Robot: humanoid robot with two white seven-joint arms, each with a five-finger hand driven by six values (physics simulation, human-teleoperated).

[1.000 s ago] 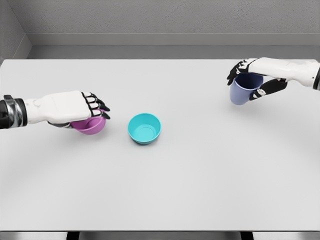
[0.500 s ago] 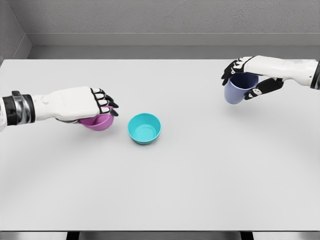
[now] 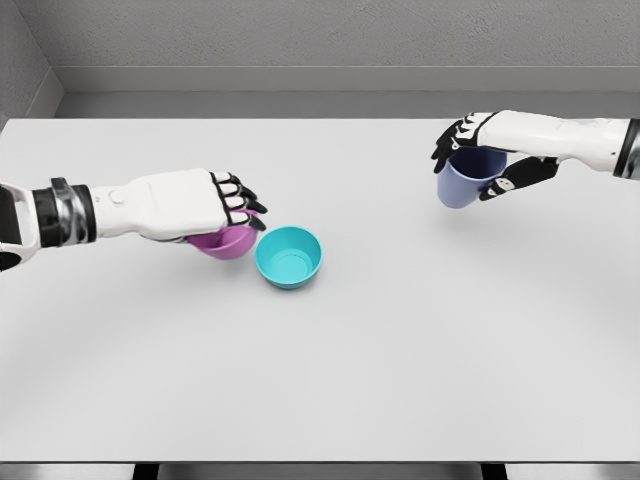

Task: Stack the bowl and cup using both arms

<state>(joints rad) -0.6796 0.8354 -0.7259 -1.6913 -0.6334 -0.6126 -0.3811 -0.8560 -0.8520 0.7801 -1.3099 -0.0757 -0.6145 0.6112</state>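
Note:
A teal bowl point(image 3: 290, 256) rests on the white table point(image 3: 330, 370) left of the middle. My left hand point(image 3: 225, 215) grips a purple bowl point(image 3: 229, 243) from above and holds it just left of the teal bowl, almost touching its rim. Most of the purple bowl is hidden under the hand. At the right, my right hand point(image 3: 480, 160) is shut on a blue cup point(image 3: 463, 181), held upright and lifted off the table.
A grey wall runs along the far edge of the table. The near table edge shows at the bottom of the view.
My left hand has carried the purple bowl to the right, up to the teal bowl. My right hand has brought the blue cup leftward and a little higher.

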